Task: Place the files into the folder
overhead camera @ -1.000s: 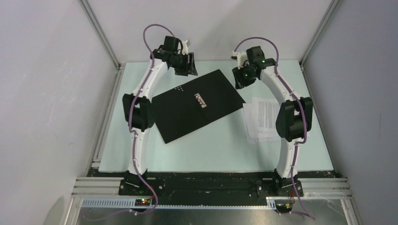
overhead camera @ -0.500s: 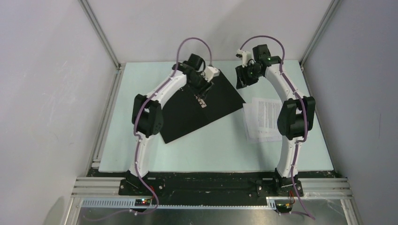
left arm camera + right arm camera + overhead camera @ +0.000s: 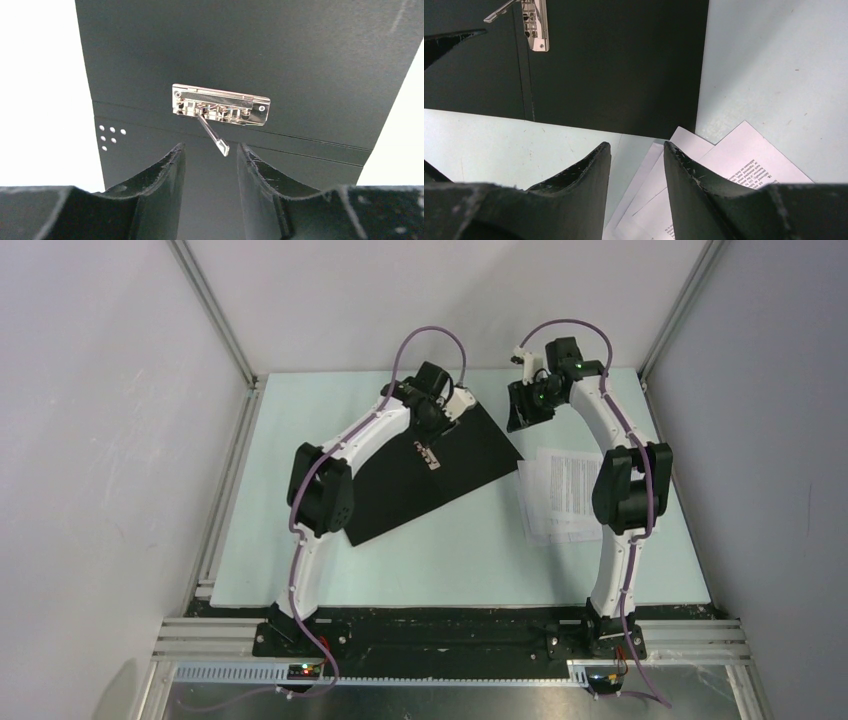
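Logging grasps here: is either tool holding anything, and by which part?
Nothing is held. The left tool hangs open by the raised clip lever of the folder; the right tool is open beyond the files' far edge.

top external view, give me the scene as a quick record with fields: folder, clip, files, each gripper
folder: open flat on the table, black inside up
clip: metal, by the hinge, its lever sticking up
files: fanned on the table to the right of the folder, none inside
left gripper: open, over the clip's lever, holding nothing
right gripper: open, beyond the files' far corner, holding nothing
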Controlling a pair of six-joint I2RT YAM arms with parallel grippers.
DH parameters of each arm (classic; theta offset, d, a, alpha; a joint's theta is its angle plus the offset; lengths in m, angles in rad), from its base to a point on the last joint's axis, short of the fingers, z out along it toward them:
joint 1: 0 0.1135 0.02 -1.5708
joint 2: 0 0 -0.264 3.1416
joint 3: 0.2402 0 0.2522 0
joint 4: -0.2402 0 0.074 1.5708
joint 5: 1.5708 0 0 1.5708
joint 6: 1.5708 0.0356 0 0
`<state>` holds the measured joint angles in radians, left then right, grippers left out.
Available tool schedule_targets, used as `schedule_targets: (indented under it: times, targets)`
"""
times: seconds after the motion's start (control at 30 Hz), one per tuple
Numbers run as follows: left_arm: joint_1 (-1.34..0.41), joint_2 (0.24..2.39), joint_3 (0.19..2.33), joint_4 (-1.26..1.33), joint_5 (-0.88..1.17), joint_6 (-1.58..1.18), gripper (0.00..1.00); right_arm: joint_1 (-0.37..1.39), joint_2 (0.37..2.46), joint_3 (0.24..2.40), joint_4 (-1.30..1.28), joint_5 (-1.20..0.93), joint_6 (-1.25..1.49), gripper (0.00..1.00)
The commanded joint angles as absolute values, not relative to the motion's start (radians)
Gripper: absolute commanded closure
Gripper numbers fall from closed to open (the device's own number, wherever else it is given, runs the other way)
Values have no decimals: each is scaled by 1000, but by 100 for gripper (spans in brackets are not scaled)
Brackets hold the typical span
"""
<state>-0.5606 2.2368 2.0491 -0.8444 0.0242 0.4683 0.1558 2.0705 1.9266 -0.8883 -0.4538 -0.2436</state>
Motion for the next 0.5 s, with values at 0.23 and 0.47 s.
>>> schedule_targets:
  times: [0.23,0.47]
  targets:
    - [-568,2184,1980,-815,29,432,54,157,2084,1977,-900,-471,-231,52]
    - [-567,2191,1969,-814,-24,425,70,159,2083,1964,-901,-468,-227,52]
